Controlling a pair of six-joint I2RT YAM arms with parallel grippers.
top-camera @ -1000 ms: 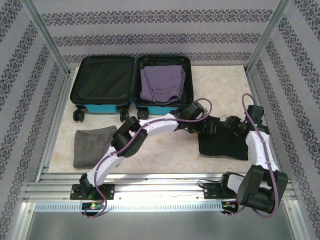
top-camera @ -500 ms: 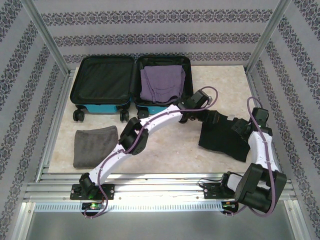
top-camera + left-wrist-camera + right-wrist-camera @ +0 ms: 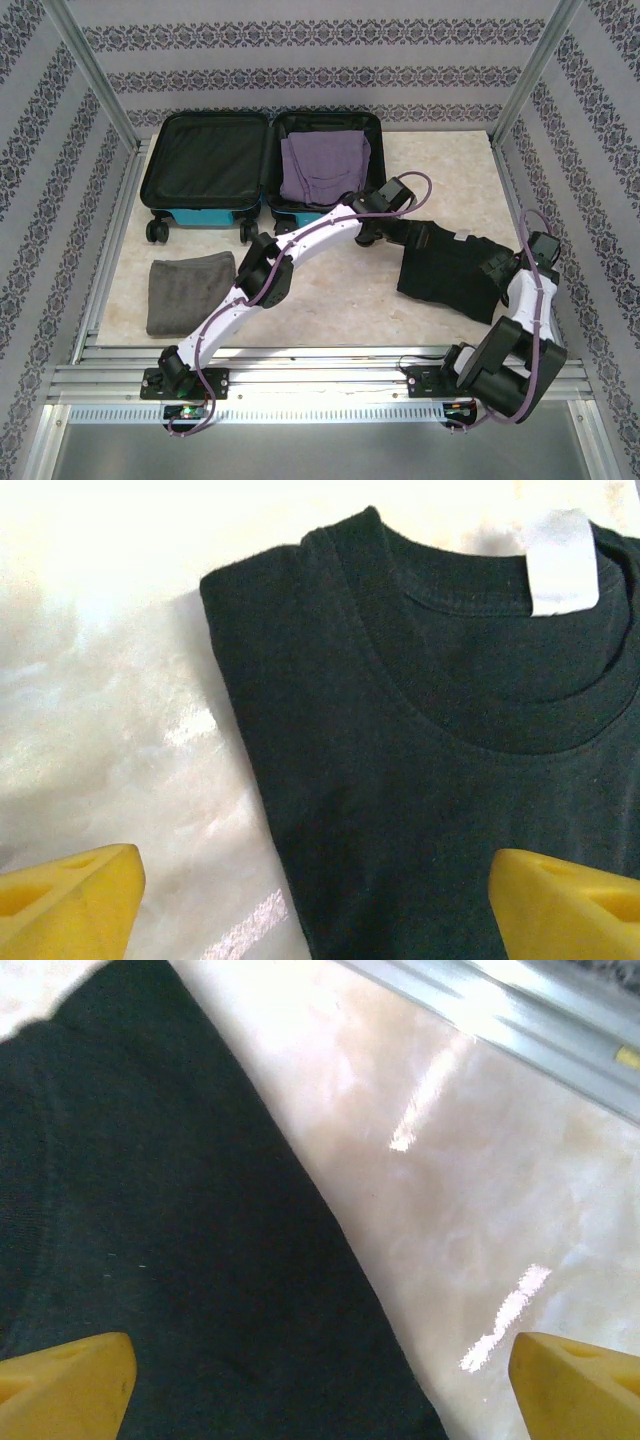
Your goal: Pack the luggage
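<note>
While left gripper (image 3: 318, 910), right gripper (image 3: 320, 1385) gape empty, 1 luggage (image 3: 195, 215) lies open, 3 clothes: purple top (image 3: 322, 168), grey cloth (image 3: 187, 290), black tee (image 3: 450, 270).

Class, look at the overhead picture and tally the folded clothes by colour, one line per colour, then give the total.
Purple: 1, the purple garment lying in the open luggage
Grey: 1, the grey garment on the table
Black: 1, the black T-shirt on the table
Total: 3
</note>
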